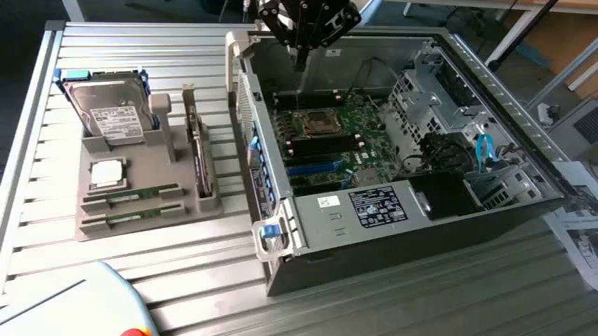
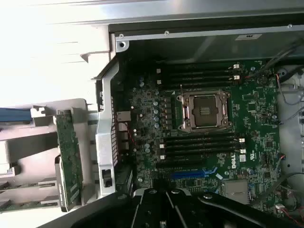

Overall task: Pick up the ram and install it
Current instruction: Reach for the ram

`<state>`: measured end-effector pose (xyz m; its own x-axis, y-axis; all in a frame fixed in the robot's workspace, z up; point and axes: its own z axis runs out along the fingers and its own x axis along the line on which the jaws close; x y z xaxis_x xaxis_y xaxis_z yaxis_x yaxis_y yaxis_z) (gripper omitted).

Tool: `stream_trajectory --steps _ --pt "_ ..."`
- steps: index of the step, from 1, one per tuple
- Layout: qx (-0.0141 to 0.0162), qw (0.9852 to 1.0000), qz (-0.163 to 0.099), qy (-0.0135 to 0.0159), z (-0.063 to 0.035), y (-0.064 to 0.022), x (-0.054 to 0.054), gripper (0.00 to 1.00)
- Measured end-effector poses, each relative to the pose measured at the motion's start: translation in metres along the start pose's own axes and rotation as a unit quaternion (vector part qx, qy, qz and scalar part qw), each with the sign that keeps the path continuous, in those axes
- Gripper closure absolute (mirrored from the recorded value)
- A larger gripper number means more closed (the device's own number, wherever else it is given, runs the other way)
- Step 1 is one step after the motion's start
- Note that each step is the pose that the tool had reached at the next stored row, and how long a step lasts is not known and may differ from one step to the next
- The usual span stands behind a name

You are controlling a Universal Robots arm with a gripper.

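Thin narrow green ram stick [image 1: 131, 194] sits in a slot of the grey plastic holder [image 1: 94, 232] on the slatted metal table [image 1: 28, 140], at the exterior view's left of the open black computer case [image 1: 393, 246], well apart from the black claw [image 1: 299, 61]. Claw hangs over the case's far end, fully closed, gripping nothing.

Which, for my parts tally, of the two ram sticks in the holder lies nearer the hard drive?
The ram stick right beside the silver processor chip; the other ram stick lies one slot farther away.
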<state>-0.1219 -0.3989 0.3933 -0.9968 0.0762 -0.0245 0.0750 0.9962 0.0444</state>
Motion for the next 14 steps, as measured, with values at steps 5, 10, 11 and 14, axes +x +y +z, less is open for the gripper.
stream_trajectory --steps 5,10,11,14 --pt "-0.0002 1.0000 0.000 0.0001 -0.0004 -0.0017 0.023 0.89" --pt "-0.0003 1.0000 0.000 0.0000 -0.0005 -0.0029 0.039 0.89" --pt "-0.0003 1.0000 0.000 0.0000 -0.0006 -0.0035 0.048 0.89" --pt "-0.0003 1.0000 0.000 0.0000 -0.0010 -0.0056 0.075 0.89"
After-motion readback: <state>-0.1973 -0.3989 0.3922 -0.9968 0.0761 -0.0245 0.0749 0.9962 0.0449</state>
